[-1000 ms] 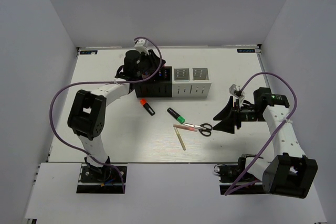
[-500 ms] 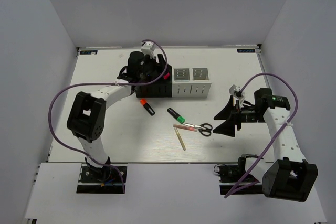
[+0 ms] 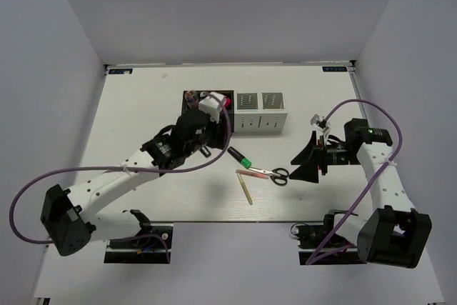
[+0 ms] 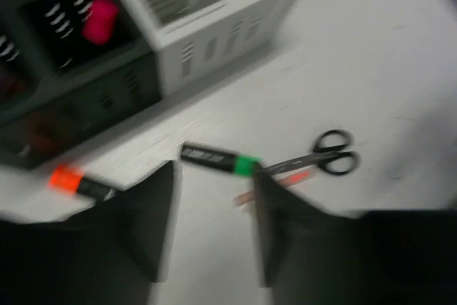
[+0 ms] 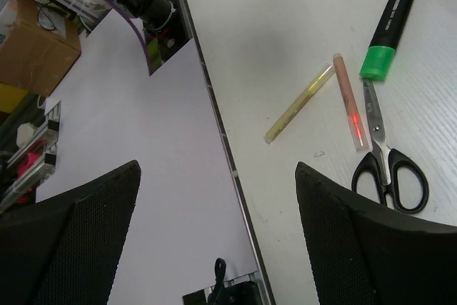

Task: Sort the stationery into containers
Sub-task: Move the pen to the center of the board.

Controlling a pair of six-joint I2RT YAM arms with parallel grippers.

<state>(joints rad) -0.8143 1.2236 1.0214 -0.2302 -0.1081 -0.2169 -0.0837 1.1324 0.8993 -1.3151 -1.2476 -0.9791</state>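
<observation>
The row of containers stands at the back middle, two black (image 3: pixel 191 98) and two white (image 3: pixel 258 113). A pink-capped highlighter (image 3: pixel 227 103) stands in a black one and also shows in the left wrist view (image 4: pixel 100 19). My left gripper (image 3: pixel 207 146) is open and empty, high in front of the black containers and above the orange-capped highlighter (image 4: pixel 78 183), which it hides from the top view. The green-capped highlighter (image 3: pixel 239 156), scissors (image 3: pixel 273 174), pink stick (image 3: pixel 251 173) and wooden stick (image 3: pixel 245 189) lie on the table. My right gripper (image 3: pixel 307 162) is open and empty, right of the scissors.
The right wrist view shows the green-capped highlighter (image 5: pixel 385 33), pink stick (image 5: pixel 348 101), wooden stick (image 5: pixel 298 103) and scissors (image 5: pixel 389 162) near the table's front edge (image 5: pixel 221 133). The left wrist view is blurred. White walls enclose the table on three sides.
My left gripper has pulled back from over the black containers toward the near side, leaving the pink-capped highlighter in one. My right arm has hardly moved.
</observation>
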